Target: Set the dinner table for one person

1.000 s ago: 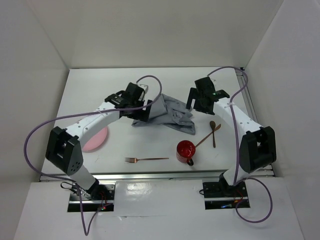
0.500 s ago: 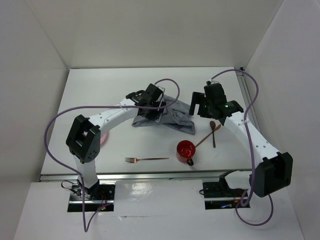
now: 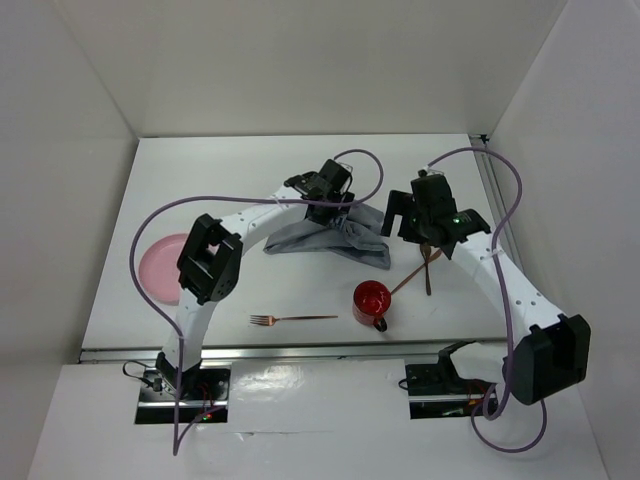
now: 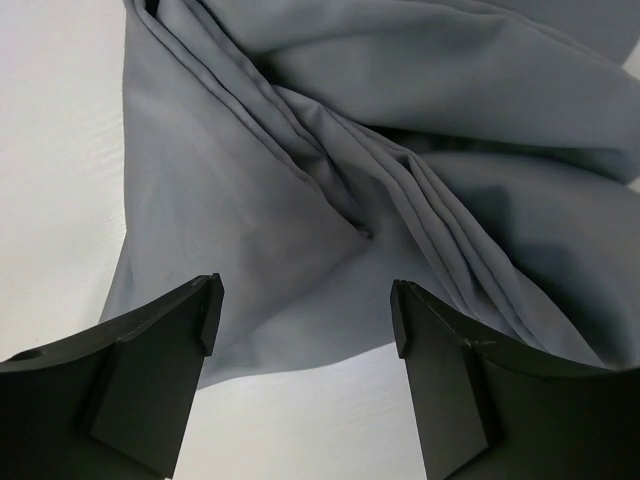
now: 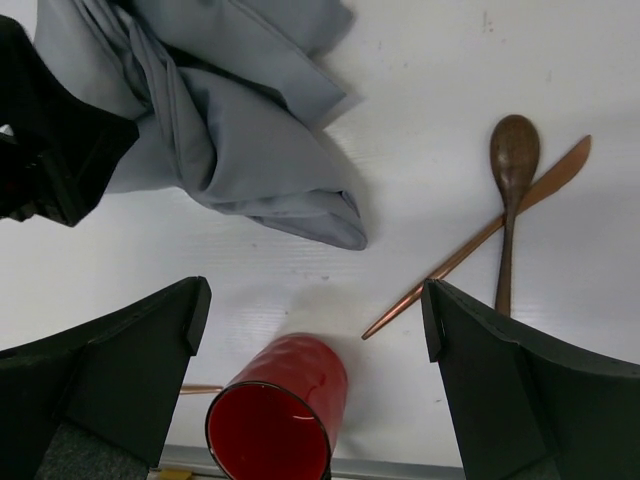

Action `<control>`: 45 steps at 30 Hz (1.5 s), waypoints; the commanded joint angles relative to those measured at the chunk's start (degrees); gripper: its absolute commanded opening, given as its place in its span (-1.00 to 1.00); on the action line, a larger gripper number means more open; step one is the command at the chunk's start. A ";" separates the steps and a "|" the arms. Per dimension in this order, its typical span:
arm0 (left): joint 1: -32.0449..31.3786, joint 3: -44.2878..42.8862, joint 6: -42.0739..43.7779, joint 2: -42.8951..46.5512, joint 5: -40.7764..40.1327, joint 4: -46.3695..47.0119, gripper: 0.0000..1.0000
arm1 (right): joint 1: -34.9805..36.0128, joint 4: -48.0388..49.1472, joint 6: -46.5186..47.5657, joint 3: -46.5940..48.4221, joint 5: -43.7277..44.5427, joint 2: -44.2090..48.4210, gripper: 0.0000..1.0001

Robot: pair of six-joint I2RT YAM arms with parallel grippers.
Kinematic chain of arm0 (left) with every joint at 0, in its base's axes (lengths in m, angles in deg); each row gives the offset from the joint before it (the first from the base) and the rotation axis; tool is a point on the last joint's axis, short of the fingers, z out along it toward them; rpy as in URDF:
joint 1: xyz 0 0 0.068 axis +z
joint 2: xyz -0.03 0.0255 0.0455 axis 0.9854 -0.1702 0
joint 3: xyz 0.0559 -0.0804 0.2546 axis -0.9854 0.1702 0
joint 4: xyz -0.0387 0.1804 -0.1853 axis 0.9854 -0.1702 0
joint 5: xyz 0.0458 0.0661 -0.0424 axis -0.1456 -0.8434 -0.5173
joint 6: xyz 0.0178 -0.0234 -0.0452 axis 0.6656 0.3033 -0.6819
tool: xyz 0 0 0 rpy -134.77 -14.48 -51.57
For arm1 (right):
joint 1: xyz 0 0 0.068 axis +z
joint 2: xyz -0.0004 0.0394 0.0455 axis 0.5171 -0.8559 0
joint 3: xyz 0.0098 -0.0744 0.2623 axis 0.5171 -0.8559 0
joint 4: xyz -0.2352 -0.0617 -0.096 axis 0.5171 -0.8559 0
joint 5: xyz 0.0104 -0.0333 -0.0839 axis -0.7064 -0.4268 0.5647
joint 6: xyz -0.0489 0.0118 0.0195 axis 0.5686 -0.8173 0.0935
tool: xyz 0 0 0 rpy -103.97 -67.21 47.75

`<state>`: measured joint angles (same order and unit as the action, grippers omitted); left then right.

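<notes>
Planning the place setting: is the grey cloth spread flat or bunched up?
Bunched up: the grey cloth lies crumpled, with deep folds and overlapping layers.

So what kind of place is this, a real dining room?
Probably a robot lab booth: bare white walls box in the dinner table, with cabled left arm and right arm bolted on.

Spread fingers point(image 4: 150, 390) hover over crumpled grey cloth point(image 4: 330, 180).

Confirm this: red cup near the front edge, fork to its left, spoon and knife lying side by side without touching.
Not quite: the spoon and knife cross each other, as the right wrist view shows. The red cup near the front edge and the fork to its left are as stated.
</notes>
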<state>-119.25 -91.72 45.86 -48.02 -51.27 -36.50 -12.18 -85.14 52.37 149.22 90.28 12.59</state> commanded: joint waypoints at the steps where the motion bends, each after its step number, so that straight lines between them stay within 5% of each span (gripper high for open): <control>1: -0.59 -2.46 2.08 -1.65 -1.38 -1.18 0.72 | -0.33 -0.63 -0.68 -0.65 4.19 4.42 1.00; 14: -1.12 -4.39 3.49 -7.27 -7.08 -0.48 0.63 | -0.86 -3.00 -2.34 -1.79 7.01 8.12 1.00; 17: -1.12 -4.39 3.49 -7.27 -9.46 -0.48 0.46 | -0.86 -3.53 -2.96 -2.32 8.94 9.44 1.00; 22: -1.12 -5.62 2.17 -7.27 -12.45 -1.18 -0.17 | -0.86 -5.20 -3.57 -2.32 9.65 9.96 1.00; 25: -1.12 -6.15 1.65 -4.65 -12.46 -1.88 -0.31 | -0.86 -5.20 -3.57 -1.80 9.65 9.96 1.00; 33: -1.12 -10.10 5.42 -4.10 -6.92 -3.55 -0.26 | -0.86 -5.20 -4.10 -2.41 7.80 9.96 1.00; 34: -1.12 -10.80 5.42 -4.11 -6.92 -4.16 -0.18 | -0.86 -5.20 -4.10 -2.41 7.80 9.96 1.00; 36: -1.12 -11.34 5.42 -4.64 -6.30 -4.17 0.34 | -0.86 -5.20 -4.10 -2.41 7.80 11.01 1.00; 39: -1.12 -10.63 5.42 -4.64 -4.99 -3.65 0.34 | -0.86 -5.73 -4.10 -2.41 7.80 11.02 1.00; 43: -1.12 -11.15 5.42 -4.64 -4.99 -3.64 0.10 | -0.86 -5.73 -4.10 -2.94 7.80 11.63 1.00; 45: -1.12 -11.77 5.42 -6.04 -4.99 -4.25 0.20 | -0.86 -5.73 -4.10 -2.94 7.80 11.63 1.00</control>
<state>-120.26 -101.20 50.32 -54.95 -56.93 -39.86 -12.77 -90.05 48.88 146.43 97.78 23.01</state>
